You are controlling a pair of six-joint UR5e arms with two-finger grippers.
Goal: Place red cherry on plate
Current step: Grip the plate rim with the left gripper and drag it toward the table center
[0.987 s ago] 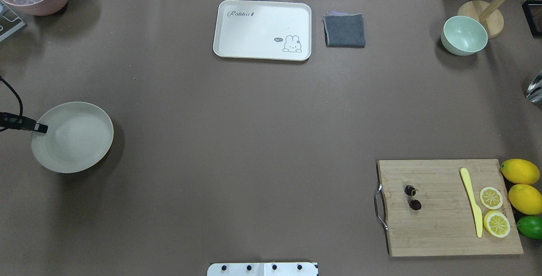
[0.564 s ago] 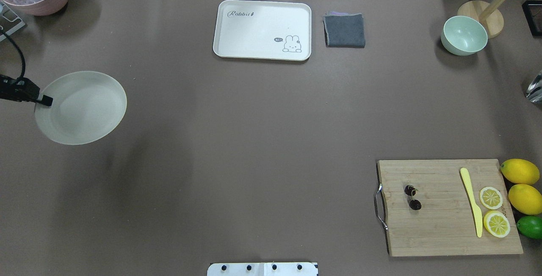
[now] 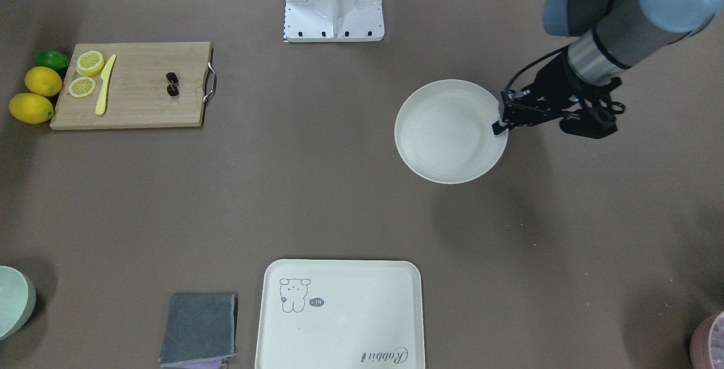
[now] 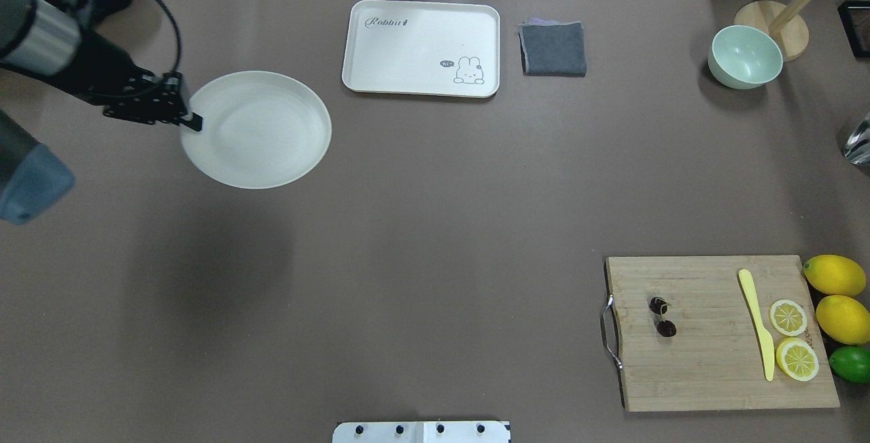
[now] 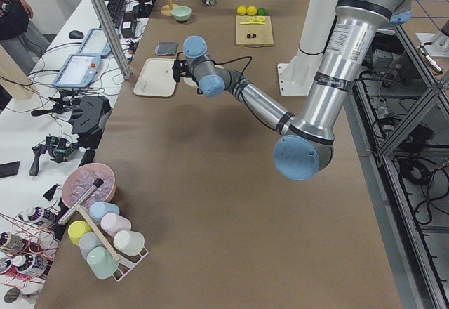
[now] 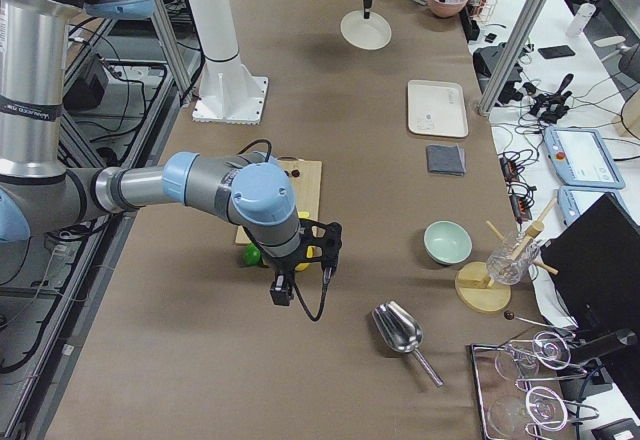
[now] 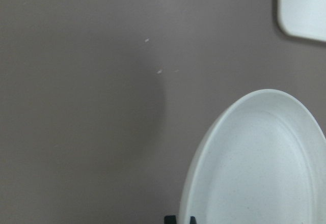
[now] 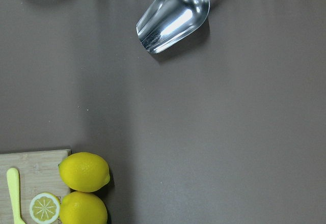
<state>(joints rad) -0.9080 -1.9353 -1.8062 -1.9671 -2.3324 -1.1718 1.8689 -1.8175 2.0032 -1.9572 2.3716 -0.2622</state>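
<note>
Left gripper (image 4: pixel 193 121) is clamping the plate (image 4: pixel 265 132) rim, holding it off the table (image 4: pixel 435 225). Red cherry (image 4: pixel 667 328) is sitting on the cutting board (image 4: pixel 707 361); tray (image 4: pixel 421 42) is reading "Rabbit".

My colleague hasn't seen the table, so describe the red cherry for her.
On the brown table, find the rectangular bamboo cutting board near the robot's right side. Close to its metal handle lies a pair of tiny, dark red round cherries. Unlike the yellow plastic knife and lemon slices at the far end, they are almost black and far smaller.
</note>
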